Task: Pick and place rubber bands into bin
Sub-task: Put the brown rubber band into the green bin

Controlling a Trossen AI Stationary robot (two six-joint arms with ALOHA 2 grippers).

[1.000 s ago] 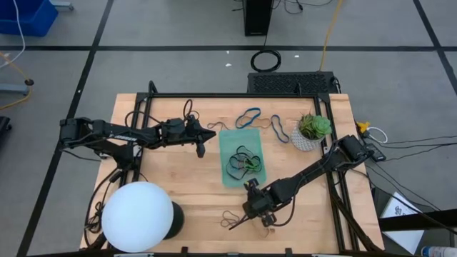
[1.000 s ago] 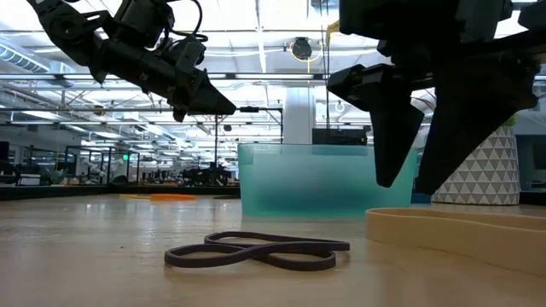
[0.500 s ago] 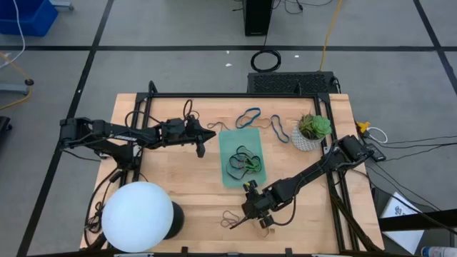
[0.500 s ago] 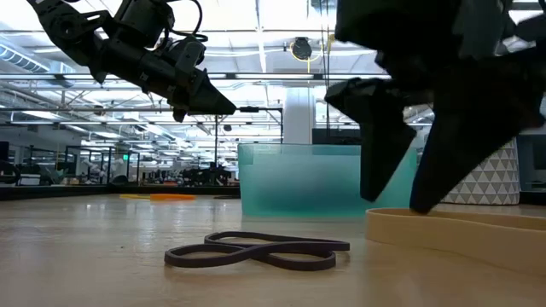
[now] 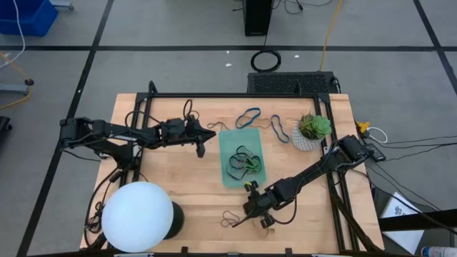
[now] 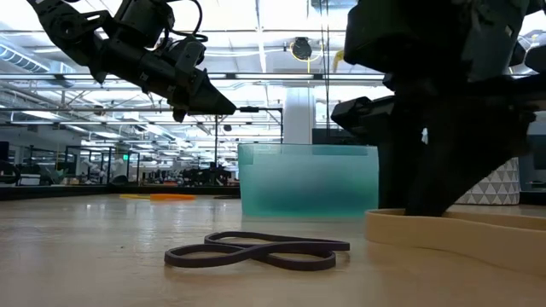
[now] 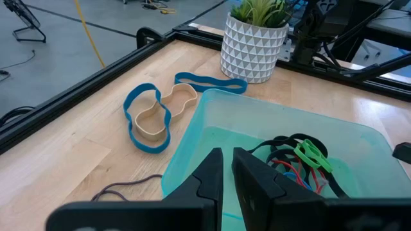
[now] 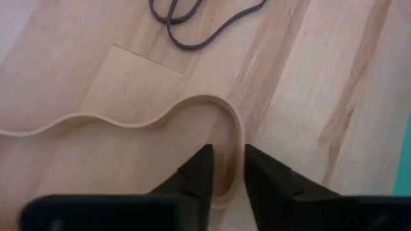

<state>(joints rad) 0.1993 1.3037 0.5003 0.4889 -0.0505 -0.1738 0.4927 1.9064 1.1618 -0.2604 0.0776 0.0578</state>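
The teal bin (image 5: 241,157) stands mid-table with several rubber bands (image 7: 300,157) inside. My right gripper (image 8: 225,173) is down at the near part of the table, closing on a tan rubber band (image 6: 461,230) that lies flat on the wood. A dark rubber band (image 6: 256,251) lies flat just left of it. Blue rubber bands (image 7: 151,115) lie on the table beyond the bin. My left gripper (image 7: 226,173) hangs shut and empty above the table by the bin's left edge. My right gripper has one strand of the tan band at a bend of its loop (image 8: 235,138) between its two fingers (image 8: 196,173). The fingers come from above, pointing down, across the strand. The band lies on the table.
A white patterned plant pot (image 5: 312,132) stands at the far right. A big white ball (image 5: 138,216) on a dark base fills the near left corner. Black frame rails run along the table's edges.
My right gripper has come down onto the table and begun to close its fingers on the tan band, which had lain between the spread fingers. The band and the dark one beside it have stayed in place.
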